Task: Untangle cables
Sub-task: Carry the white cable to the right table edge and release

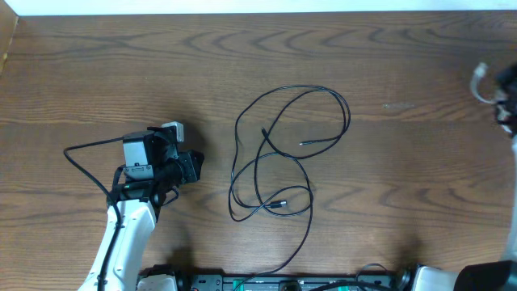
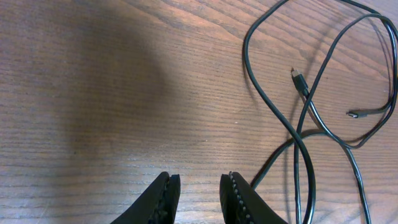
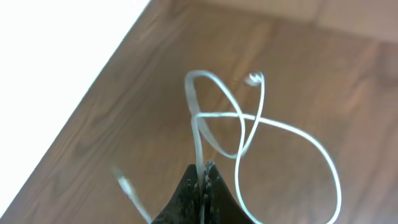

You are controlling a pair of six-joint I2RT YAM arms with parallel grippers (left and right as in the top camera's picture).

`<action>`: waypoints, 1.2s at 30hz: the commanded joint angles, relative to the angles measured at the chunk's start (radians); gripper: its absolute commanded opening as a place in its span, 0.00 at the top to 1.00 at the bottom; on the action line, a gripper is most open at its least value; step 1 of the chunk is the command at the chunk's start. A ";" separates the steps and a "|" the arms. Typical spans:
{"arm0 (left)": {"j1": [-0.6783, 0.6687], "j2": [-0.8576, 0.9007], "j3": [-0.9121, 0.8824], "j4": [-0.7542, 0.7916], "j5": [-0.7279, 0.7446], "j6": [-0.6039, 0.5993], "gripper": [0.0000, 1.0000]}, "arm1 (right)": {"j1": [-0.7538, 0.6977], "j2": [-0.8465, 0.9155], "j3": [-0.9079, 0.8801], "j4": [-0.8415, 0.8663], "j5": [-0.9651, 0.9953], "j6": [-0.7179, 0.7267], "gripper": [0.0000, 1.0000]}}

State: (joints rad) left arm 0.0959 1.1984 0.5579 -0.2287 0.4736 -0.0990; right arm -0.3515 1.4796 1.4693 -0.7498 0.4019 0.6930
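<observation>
Thin black cables lie in crossing loops at the table's middle, with small plug ends inside the loops. In the left wrist view these black cables cross to the right of my left gripper. It is open, nothing sits between its fingers, and it hangs over bare wood. From overhead my left gripper sits left of the loops and apart from them. My right gripper is shut on the white cord, which dangles in loops above the table. It is at the far right edge, white cord beside it.
One black cable strand runs down to the table's front edge. The left arm's own thicker black wire loops out to the left of it. A pale surface borders the wooden table beyond its edge in the right wrist view.
</observation>
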 commanded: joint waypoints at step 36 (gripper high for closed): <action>-0.002 -0.008 0.010 -0.074 -0.025 0.106 0.75 | -0.439 0.454 0.038 0.151 -0.710 -0.114 0.01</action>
State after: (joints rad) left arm 0.0959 1.1984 0.5579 -0.2939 0.4610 -0.0170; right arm -0.7990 1.9335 1.4788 -0.5991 -0.0319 0.6189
